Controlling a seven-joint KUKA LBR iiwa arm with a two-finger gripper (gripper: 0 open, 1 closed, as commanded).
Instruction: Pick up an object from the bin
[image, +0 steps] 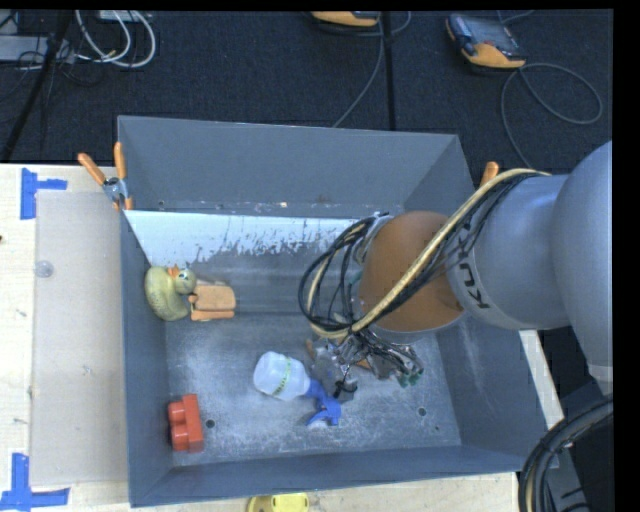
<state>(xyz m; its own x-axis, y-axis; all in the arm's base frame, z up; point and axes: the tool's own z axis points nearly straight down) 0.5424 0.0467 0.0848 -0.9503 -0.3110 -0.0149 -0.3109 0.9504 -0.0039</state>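
Red comes first: a small red block (185, 422) sits nearest the camera, in the near left corner of the grey metal bin (300, 478), well apart from everything else.

Further in and toward the middle of the floor lies a small blue piece (325, 411), irregular in shape, the head of a spray bottle. Just beside it, to its left and a little further back, the bottle's translucent white body with a greenish band lies on its side.

My gripper (336, 384) is down low over the floor, right at the blue piece and just beside the bottle body's right end. Whether I am touching the blue piece I cannot say, and I cannot tell how far my gripper is open or whether it has hold of anything; the dark parts there run together.

Behind it rise my orange cover (405, 270) and the loops of black and yellow cables (335, 270) at my wrist.

Farthest back on the left, near the far wall, a yellow-green duck toy (167, 292) touches a tan block (213, 300) lying to its right.
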